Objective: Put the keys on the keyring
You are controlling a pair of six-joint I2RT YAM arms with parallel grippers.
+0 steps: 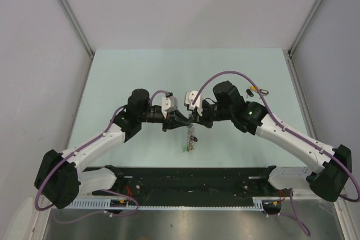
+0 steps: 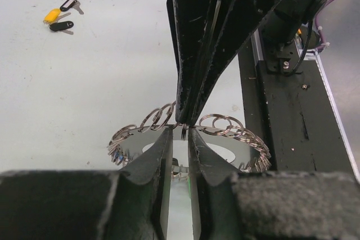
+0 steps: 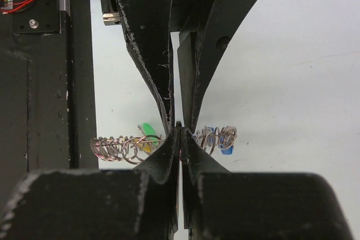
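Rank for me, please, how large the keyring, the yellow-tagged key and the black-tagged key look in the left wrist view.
1. keyring: largest by far, though nearest the camera.
2. black-tagged key and yellow-tagged key: look alike, unranked.

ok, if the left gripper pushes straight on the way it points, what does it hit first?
The keyring, its wire right at the tips of the left gripper. Just behind is the right gripper, shut on it and facing back; depth between them is unclear.

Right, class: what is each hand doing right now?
Left hand: slightly open, straddling the keyring.
Right hand: closed, pinching the keyring.
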